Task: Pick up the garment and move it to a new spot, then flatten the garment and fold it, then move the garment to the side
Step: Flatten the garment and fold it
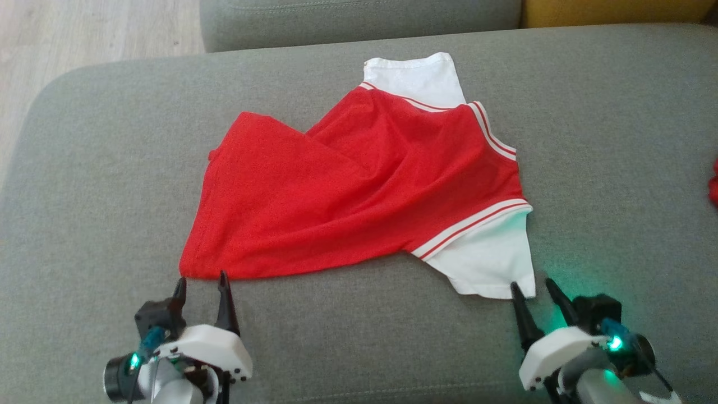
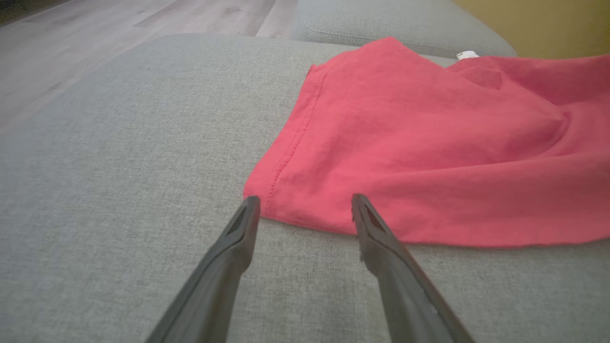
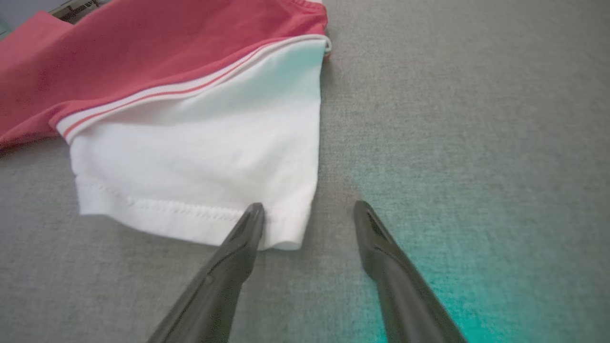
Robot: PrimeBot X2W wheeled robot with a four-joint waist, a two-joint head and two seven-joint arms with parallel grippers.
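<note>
Two open grippers wait at the near edge of the garment [image 1: 359, 179], a red shirt with white sleeves that lies rumpled in the middle of the grey cushion [image 1: 84, 185]; the left gripper [image 1: 202, 279] has its fingers spread and empty at the near left corner of the red hem; the right gripper [image 1: 531, 284] is likewise released, holding nothing, at the near corner of the white sleeve [image 1: 493, 258].

The step in hand looks like the flattening: a diagonal ridge runs across the red body, and the far sleeve sits skewed. To do it well, each gripper should pinch its own corner low against the cushion, so that one finger slides under the cloth; then both should draw apart and toward the near side together, evenly, so the ridge pulls out rather than twists; a bite that catches the cushion's fabric would likely drag.

The left wrist view makes plain what the head view leaves coarse: the stitched hem line, one fingertip just at the corner, the other over the red edge. The right wrist view shows one fingertip over the sleeve's hem and the other over bare cushion, so the sleeve corner lies between the jaws; whether either finger touches cloth I cannot tell. The head view gives the whole outline, the wooden floor [image 1: 84, 33] at far left and a red scrap [image 1: 713, 185] at the right edge.
</note>
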